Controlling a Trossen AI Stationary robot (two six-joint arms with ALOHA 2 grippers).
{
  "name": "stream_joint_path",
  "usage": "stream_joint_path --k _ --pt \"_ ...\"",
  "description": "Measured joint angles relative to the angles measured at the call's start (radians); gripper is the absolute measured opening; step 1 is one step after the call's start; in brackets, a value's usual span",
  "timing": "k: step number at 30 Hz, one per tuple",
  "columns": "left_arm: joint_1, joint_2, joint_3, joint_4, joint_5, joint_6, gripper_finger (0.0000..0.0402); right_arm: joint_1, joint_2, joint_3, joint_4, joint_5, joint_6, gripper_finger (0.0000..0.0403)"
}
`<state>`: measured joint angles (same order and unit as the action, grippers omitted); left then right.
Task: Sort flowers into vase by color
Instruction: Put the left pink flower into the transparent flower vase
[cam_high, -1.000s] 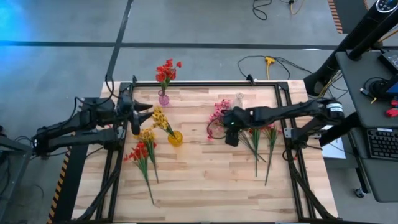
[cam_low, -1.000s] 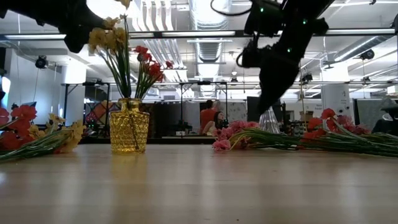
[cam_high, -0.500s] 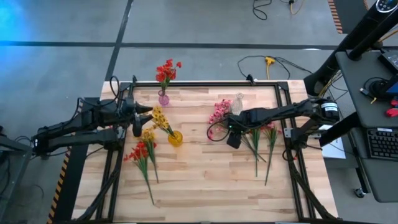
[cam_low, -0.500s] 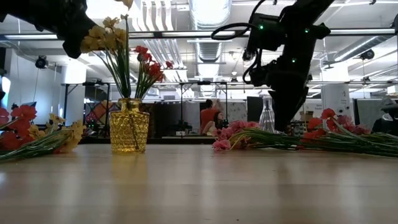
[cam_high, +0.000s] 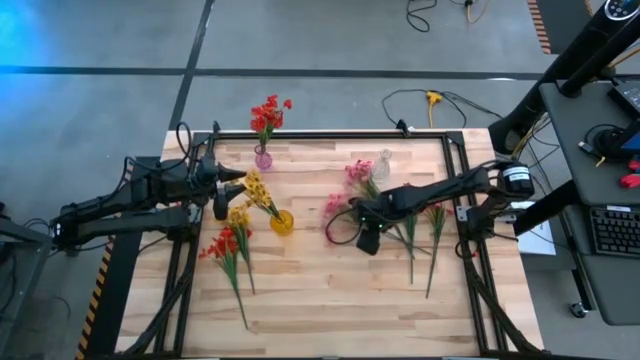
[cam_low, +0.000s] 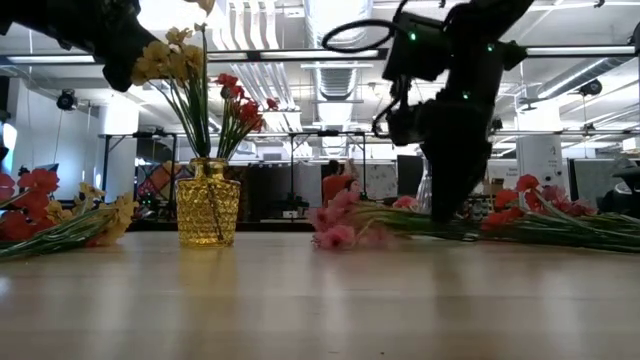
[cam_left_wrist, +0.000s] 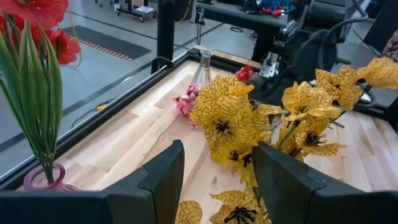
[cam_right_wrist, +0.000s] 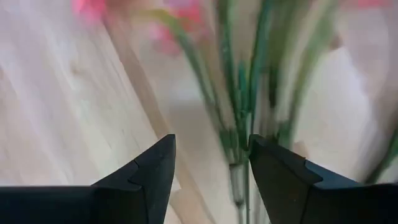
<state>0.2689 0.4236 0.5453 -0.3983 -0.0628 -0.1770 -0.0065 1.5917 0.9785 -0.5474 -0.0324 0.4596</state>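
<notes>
Pink flowers now dragged leftward (right pincer lower)

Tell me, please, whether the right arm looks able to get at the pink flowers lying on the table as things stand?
Probably yes. The right gripper hangs open just over the green stems of the pink flowers, and nothing lies between its fingers and those stems.

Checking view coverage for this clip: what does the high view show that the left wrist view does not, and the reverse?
Only the high view shows the yellow vase and the loose red and yellow sprigs.

Only the left wrist view shows the open left gripper's fingers close up.

Both show the right arm, pink vase, clear vase and pink flowers.
</notes>
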Motion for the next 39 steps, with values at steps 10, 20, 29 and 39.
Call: stream_joint_path --k 10,20,29,39 --pt "0.0 0.0 0.0 0.004 -0.001 -0.001 0.0172 0.013 -0.005 0.027 -0.05 0.105 -0.067 0.0194" --pt "0.0 0.0 0.0 0.006 -0.002 -0.007 0.0172 0.041 0.04 0.026 -0.036 0.118 -0.198 0.0239" --pt "0.0 0.0 0.0 0.021 -0.006 -0.007 0.0172 0.039 0.117 0.028 -0.037 0.18 -0.169 0.0266" --pt "0.0 0.0 0.0 0.024 -0.008 -0.008 0.0172 0.029 0.084 0.024 -0.05 0.219 -0.157 0.02"
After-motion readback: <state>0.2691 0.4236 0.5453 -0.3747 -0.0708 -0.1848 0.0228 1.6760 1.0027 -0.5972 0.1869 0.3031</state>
